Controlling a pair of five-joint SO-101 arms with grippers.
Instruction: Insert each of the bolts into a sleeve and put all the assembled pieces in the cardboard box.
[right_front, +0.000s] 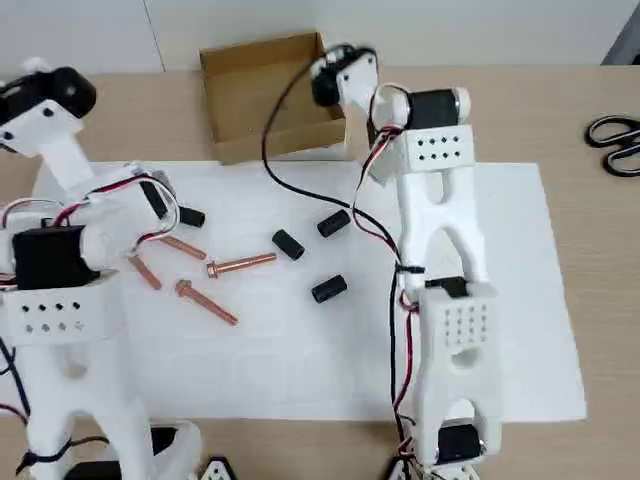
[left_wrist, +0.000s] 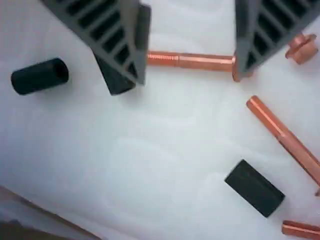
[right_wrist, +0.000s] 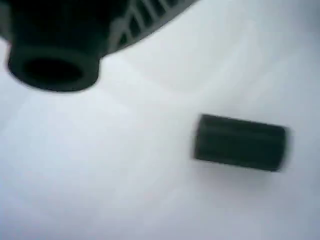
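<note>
Left gripper (left_wrist: 184, 80): jaws wide open and holding nothing, set either side of a copper bolt (left_wrist: 190, 61) that lies flat on the white paper (left_wrist: 150, 165). Other bolts (right_front: 205, 300) lie just beside it. Right gripper (right_front: 338, 82) is up by the cardboard box (right_front: 280, 142), jaws closed on a black sleeve (right_wrist: 52, 62) (open end toward the wrist camera). Loose sleeves (right_front: 328, 288) are scattered on the paper mid-worktop (right_front: 560, 110).

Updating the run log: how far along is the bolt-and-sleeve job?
Done: nothing; the cardboard box looks empty. In hand: the left gripper, fingers open, straddles a bolt; the right gripper holds a sleeve. Left: every insertion and all boxing; five bolts and four loose sleeves lie separate on the white paper.
</note>
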